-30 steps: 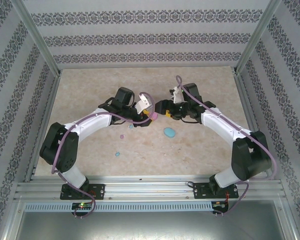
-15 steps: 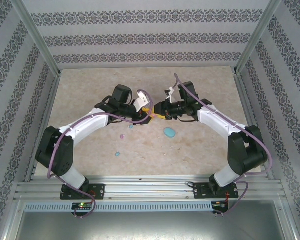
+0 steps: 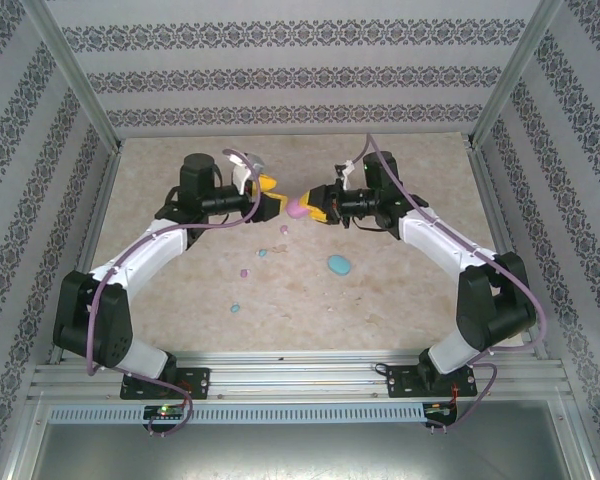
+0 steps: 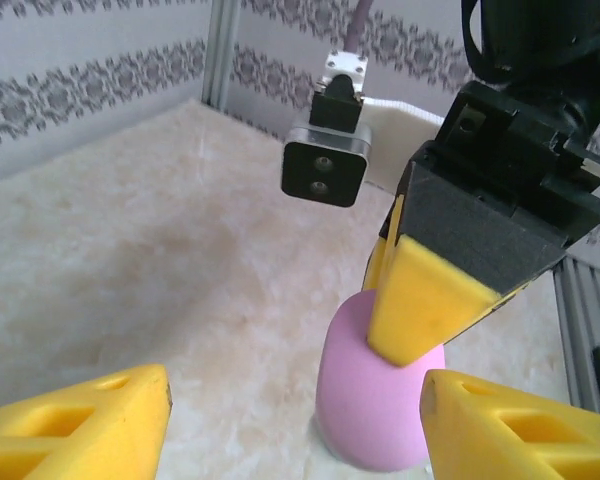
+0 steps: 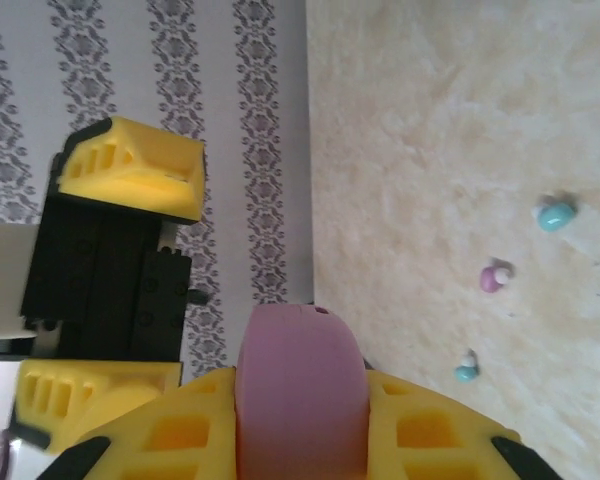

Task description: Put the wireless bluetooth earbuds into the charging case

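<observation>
A pink oval charging case (image 3: 297, 208) hangs above the table's middle, with my right gripper (image 3: 316, 208) shut on it. In the right wrist view the case (image 5: 300, 385) sits squeezed between the yellow fingers (image 5: 435, 435). My left gripper (image 3: 276, 205) stands open just left of the case, not touching it. In the left wrist view the case (image 4: 375, 410) lies ahead between my spread left fingers (image 4: 85, 420). A light blue case (image 3: 338, 265) lies on the table. Tiny earbuds lie below: two pink (image 3: 244, 271) and two blue (image 3: 263, 253) (image 3: 235, 308).
Three earbuds also show in the right wrist view: blue (image 5: 555, 213), pink (image 5: 494, 276), blue (image 5: 466, 368). Patterned walls and metal frame posts (image 3: 80, 100) surround the beige table (image 3: 410, 300). Both arms meet over the table's far middle.
The pink case passed from my left gripper to my right. The right gripper shut on it, the left one opened and drew back to the left.
</observation>
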